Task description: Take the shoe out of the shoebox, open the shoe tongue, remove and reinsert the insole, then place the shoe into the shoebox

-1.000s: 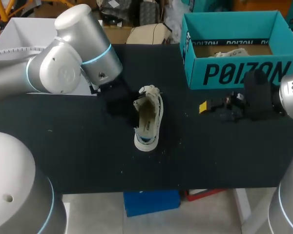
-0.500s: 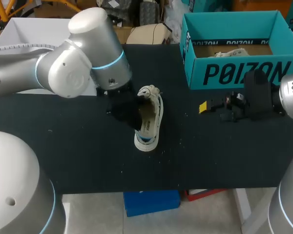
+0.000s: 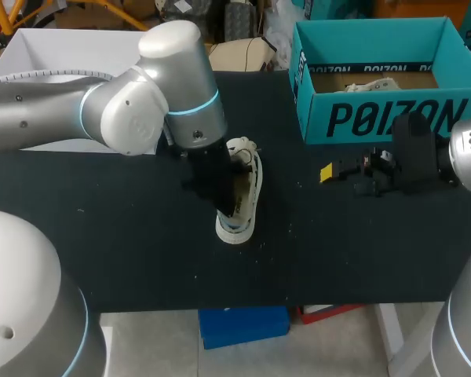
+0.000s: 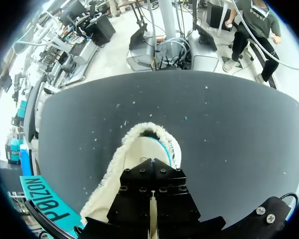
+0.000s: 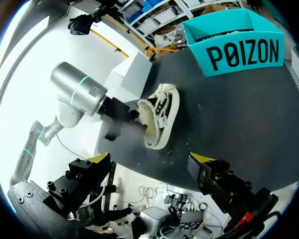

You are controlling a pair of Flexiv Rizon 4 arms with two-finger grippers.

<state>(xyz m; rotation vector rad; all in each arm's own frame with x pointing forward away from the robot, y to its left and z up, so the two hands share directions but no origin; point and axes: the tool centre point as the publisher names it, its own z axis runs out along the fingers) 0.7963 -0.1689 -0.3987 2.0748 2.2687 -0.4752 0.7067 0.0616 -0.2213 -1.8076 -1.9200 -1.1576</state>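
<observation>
You have one shoe (image 3: 235,228) centre-frame, well inside the counter (image 3: 125,251) edges, one shoebox (image 3: 377,118) upper right; right gripper (image 5: 150,158) spread wide, left gripper (image 3: 222,200) shut.

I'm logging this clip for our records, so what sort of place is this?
Probably a robotics test bench: a left arm and a right arm are over a black table with a white shoe and a teal shoebox.

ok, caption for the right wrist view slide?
Open right gripper faces the shoe; left gripper is inside it.
</observation>
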